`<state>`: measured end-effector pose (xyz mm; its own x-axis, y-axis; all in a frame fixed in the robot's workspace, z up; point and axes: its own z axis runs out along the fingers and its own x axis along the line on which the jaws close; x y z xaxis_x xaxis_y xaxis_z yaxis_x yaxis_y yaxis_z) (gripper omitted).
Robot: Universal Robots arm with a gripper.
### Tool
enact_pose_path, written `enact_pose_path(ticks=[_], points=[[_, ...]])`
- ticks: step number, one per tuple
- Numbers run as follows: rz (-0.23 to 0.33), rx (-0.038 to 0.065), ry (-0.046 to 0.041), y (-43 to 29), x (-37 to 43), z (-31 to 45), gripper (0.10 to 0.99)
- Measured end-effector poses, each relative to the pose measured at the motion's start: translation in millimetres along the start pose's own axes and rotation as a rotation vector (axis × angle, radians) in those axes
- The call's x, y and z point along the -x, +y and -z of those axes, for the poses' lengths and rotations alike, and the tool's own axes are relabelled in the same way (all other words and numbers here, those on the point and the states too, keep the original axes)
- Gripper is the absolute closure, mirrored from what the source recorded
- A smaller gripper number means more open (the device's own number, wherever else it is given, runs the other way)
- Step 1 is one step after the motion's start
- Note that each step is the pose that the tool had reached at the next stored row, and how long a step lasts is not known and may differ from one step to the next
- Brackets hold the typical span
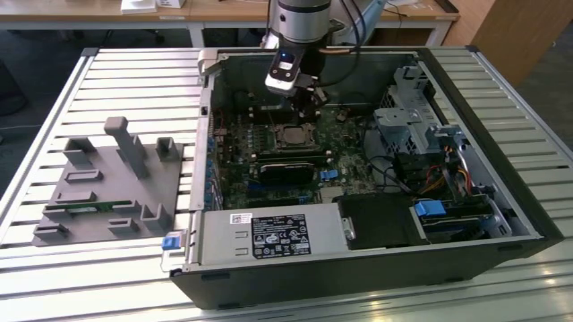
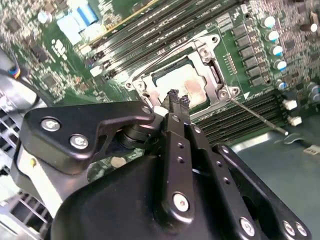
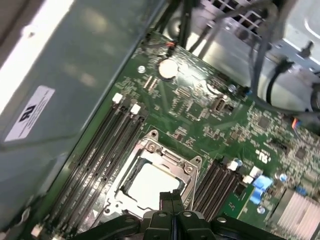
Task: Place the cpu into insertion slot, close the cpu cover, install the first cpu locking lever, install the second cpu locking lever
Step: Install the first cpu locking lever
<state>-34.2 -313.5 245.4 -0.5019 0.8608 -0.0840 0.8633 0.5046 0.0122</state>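
Observation:
The tan-silver cpu (image 2: 187, 82) lies flat in the insertion slot (image 3: 117, 200) on the green motherboard. The silver cpu cover (image 2: 212, 75) is down around it, with the chip showing through its cut-out. One thin locking lever (image 2: 257, 116) sticks out from a socket corner across the memory slots, free of the frame. Another lever (image 2: 165, 57) seems to run along the frame's far edge. My gripper (image 2: 175, 96) hovers just above the socket's edge, black fingers shut with nothing between them. In the exterior view the gripper (image 1: 309, 107) hangs inside the open case, over the cpu (image 1: 294, 134).
Long memory slots (image 2: 150, 30) flank the socket on both sides. The case walls (image 1: 215, 87) stand close behind the arm. A drive cage (image 1: 421, 127) with cables is at the exterior view's right, a power supply (image 1: 268, 235) in front, a grey fixture tray (image 1: 107, 181) at the left.

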Motion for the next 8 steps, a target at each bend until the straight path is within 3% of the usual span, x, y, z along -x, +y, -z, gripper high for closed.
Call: enact_pose_path(ticks=[8], points=[[0.127,0.011,0.0016,0.0,0.0,-0.1,0.965]])
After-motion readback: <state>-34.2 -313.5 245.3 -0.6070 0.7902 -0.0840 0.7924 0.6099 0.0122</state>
